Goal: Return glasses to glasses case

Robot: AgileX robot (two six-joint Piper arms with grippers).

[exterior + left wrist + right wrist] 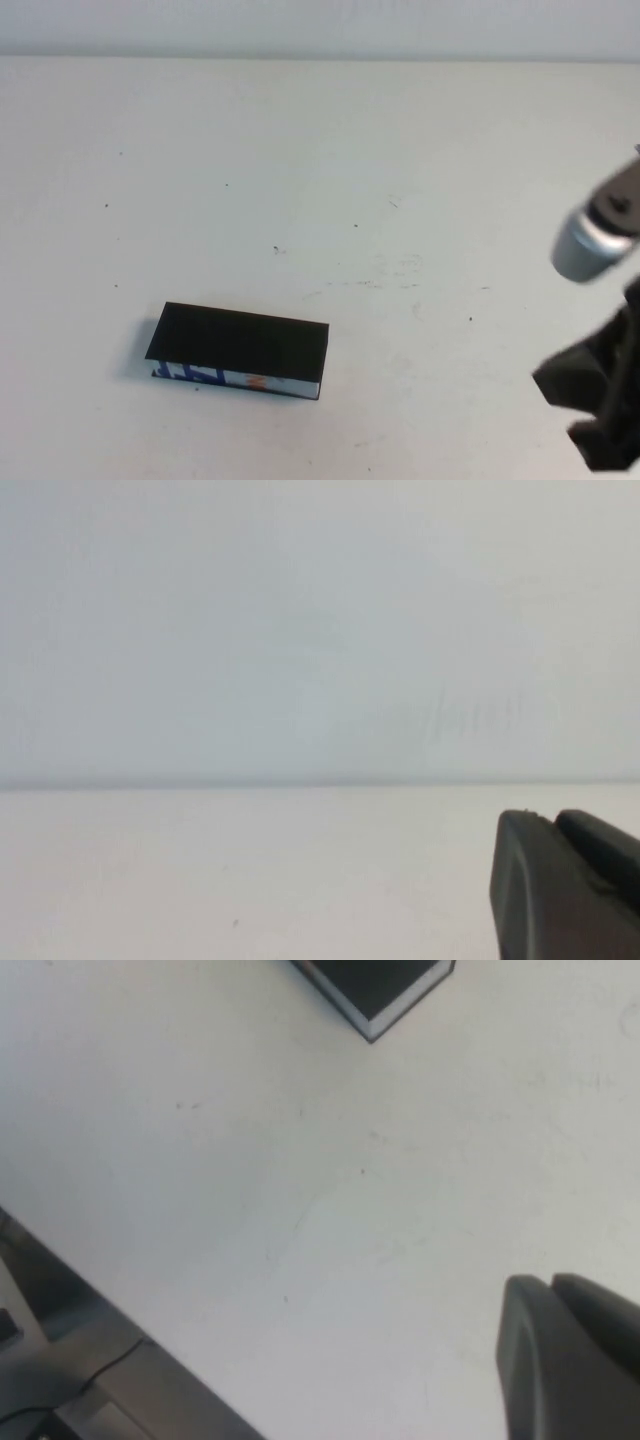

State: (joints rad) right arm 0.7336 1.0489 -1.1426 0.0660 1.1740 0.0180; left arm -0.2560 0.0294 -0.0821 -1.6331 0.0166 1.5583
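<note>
Right pincer [560,1360] shut, away from glasses case [240,350]

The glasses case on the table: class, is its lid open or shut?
Shut. The glasses case lies flat on the table, its black lid level over the printed front edge, no lining showing.

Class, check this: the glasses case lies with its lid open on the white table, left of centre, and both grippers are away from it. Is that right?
One error: the glasses case is closed, lid flat, as the high view shows. It does lie left of centre on the white table; the shut right gripper and the left gripper are away from it.
</note>
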